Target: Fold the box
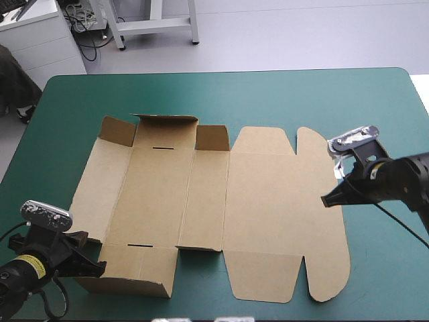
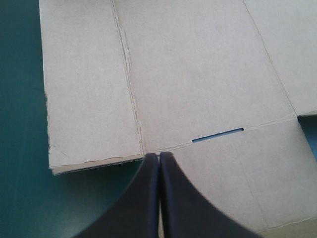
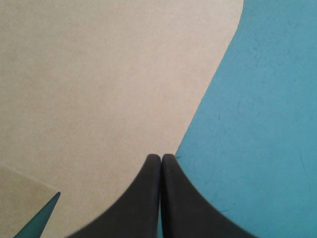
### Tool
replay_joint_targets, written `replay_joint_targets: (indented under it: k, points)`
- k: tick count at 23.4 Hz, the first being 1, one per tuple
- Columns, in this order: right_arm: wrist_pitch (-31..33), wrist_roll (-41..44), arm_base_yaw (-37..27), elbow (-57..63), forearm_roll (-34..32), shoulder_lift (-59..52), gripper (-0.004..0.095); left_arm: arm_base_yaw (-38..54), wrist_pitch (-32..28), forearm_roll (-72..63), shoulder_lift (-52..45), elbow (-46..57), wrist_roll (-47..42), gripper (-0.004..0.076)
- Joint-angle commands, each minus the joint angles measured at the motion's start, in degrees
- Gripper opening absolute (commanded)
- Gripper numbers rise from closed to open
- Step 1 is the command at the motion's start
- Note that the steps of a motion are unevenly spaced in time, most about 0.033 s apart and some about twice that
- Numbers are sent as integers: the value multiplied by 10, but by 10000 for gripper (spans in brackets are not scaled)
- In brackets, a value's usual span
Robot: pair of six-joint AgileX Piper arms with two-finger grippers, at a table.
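Note:
The brown box [image 1: 261, 201] lies spread on the teal-green cover, its lid panel with rounded flaps flat at the right. At the left part the far wall [image 1: 164, 131] and its corner flaps stand raised, and the left side panel tilts up. My left gripper [image 1: 100, 267] is shut at the box's near left corner. In the left wrist view its tip [image 2: 159, 154] rests over the crease beside a slot [image 2: 218, 135] in the box [image 2: 198, 74]. My right gripper [image 1: 324, 200] is shut, its tip [image 3: 161, 156] at the rounded right edge of the box [image 3: 99, 74].
Teal-green cover [image 1: 268, 94] stretches between the box and the table's far edge. A strip of cover [image 1: 389, 268] lies to the right of the box under the right arm. The table's near edge runs close to the box's near flaps.

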Motion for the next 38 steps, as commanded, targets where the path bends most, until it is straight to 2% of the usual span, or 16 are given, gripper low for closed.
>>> replay_joint_targets:
  k: [1, 7, 13, 20, 24, 30, 34, 35, 38]
  points:
    - [-14, 15, -5, 27, 0, -73, -23, -1, -25, 2, 7, -28, -3, -32]
    - [-13, 32, -5, 97, 5, -193, -23, -1, 5, 8, 48, -75, -3, -27]
    - [-1, 45, -5, 170, 5, -314, -23, -1, 9, -37, 173, -165, 23, -17]
    - [5, 45, -5, 205, 5, -348, -23, -1, -6, -190, 308, -214, 186, -6]
    - [7, 45, -5, 207, 13, -348, -23, 8, -39, -245, 362, -214, 228, -6]
    - [7, 45, -5, 207, 13, -348, -23, 161, -5, -455, 405, -214, 405, -6]
    - [7, 45, -5, 213, 13, -348, -23, 294, 51, -551, 411, -214, 478, -6]
    - [7, 45, -5, 213, 13, -348, -23, 352, 72, -578, 411, -214, 496, -6]
    - [7, 45, -5, 213, 13, -348, -23, 432, 83, -611, 411, -214, 508, -6]
